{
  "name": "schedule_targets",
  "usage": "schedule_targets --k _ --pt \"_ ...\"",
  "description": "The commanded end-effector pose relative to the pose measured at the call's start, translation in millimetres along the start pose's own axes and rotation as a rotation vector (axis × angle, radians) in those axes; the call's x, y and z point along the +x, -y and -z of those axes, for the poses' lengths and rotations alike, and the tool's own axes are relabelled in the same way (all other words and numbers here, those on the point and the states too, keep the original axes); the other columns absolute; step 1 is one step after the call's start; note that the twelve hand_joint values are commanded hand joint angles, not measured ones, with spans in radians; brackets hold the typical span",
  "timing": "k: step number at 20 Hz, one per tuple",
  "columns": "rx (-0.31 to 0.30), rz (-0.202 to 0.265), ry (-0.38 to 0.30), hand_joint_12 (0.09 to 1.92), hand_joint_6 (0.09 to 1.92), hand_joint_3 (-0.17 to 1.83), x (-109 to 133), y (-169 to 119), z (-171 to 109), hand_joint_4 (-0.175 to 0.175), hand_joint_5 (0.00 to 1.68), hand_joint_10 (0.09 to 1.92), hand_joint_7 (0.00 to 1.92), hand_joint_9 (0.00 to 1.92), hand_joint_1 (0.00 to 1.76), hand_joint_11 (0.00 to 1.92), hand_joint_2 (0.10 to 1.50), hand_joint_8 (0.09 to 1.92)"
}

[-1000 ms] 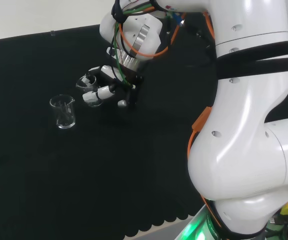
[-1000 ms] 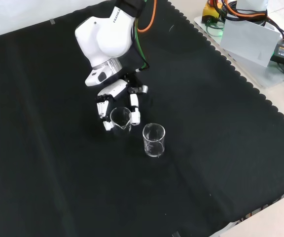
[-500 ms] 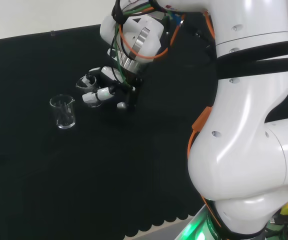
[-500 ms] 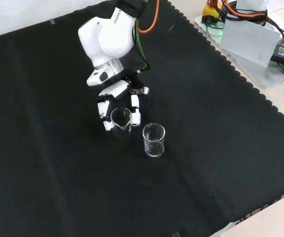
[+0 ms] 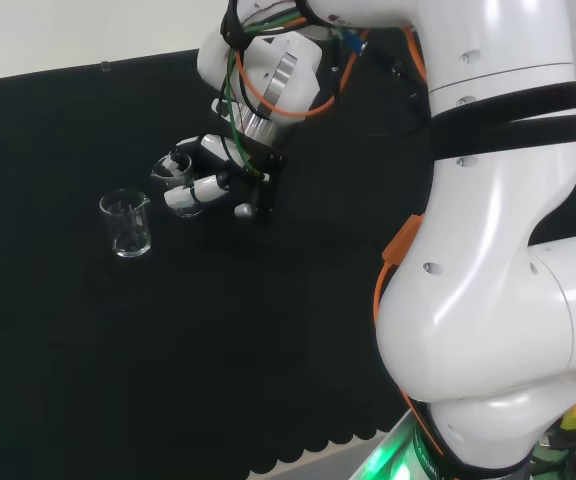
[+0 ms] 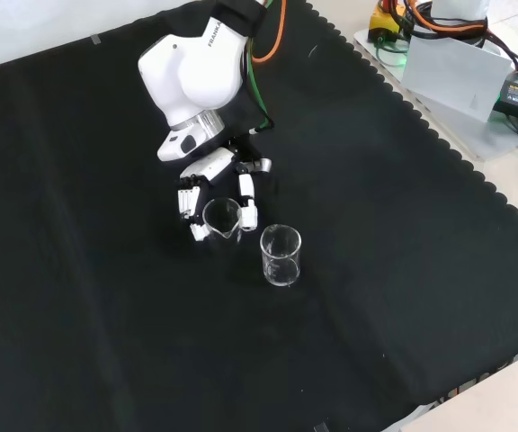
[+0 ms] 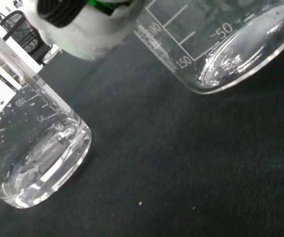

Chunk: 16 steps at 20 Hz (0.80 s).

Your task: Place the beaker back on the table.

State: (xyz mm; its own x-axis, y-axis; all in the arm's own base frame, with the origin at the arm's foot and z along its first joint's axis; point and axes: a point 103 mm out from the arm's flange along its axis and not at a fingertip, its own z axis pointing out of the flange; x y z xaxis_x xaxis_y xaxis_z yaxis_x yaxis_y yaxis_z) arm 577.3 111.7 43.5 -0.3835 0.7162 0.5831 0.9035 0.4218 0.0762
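Observation:
A clear glass beaker (image 6: pixel 221 219) sits between the curled fingers of my black and white hand (image 6: pixel 212 173), just above or on the black cloth; I cannot tell whether its base touches. In the head view the hand (image 5: pixel 211 178) grips this beaker (image 5: pixel 172 176) from the right. In the wrist view the held beaker (image 7: pixel 221 44) looms close and tilted, with a white finger (image 7: pixel 90 27) against its wall. A second clear beaker (image 6: pixel 281 256) stands upright on the cloth close beside it, apart from the hand; it also shows in the head view (image 5: pixel 128 224) and the wrist view (image 7: pixel 31 158).
Black cloth (image 6: pixel 106 342) covers the bench, with a scalloped edge at the front view's right. Electronics and cables (image 6: pixel 475 54) lie off the cloth at the upper right. The arm's big white links (image 5: pixel 488 250) stand at the head view's right.
The wrist link above the hand has turned and shifted slightly. The hand and the beaker in it have barely moved. The second beaker has stayed put.

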Motion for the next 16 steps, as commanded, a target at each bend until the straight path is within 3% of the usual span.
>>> schedule_targets --k 1,4,8,12,16 --pt "0.006 -0.005 0.002 1.23 1.00 -0.17 0.6 4.1 -2.3 -0.036 0.72 0.53 0.98 1.03 1.20 0.51 1.01 0.67" --pt "0.012 -0.005 0.002 1.31 0.95 -0.17 1.2 4.5 -2.3 -0.044 0.59 0.50 0.84 0.89 1.18 0.29 0.99 0.60" --pt "0.008 -0.012 0.008 1.35 0.80 -0.17 2.0 7.6 -2.5 -0.064 0.46 0.53 0.71 0.76 1.15 0.13 0.95 0.60" --pt "0.010 -0.026 0.004 1.38 0.62 -0.17 1.5 12.8 -2.3 -0.077 0.39 0.61 0.60 0.63 1.13 0.04 0.93 0.64" --pt "0.012 -0.049 0.001 1.38 0.57 -0.17 1.1 17.8 2.2 -0.081 0.38 0.63 0.57 0.59 1.12 0.01 0.92 0.64"
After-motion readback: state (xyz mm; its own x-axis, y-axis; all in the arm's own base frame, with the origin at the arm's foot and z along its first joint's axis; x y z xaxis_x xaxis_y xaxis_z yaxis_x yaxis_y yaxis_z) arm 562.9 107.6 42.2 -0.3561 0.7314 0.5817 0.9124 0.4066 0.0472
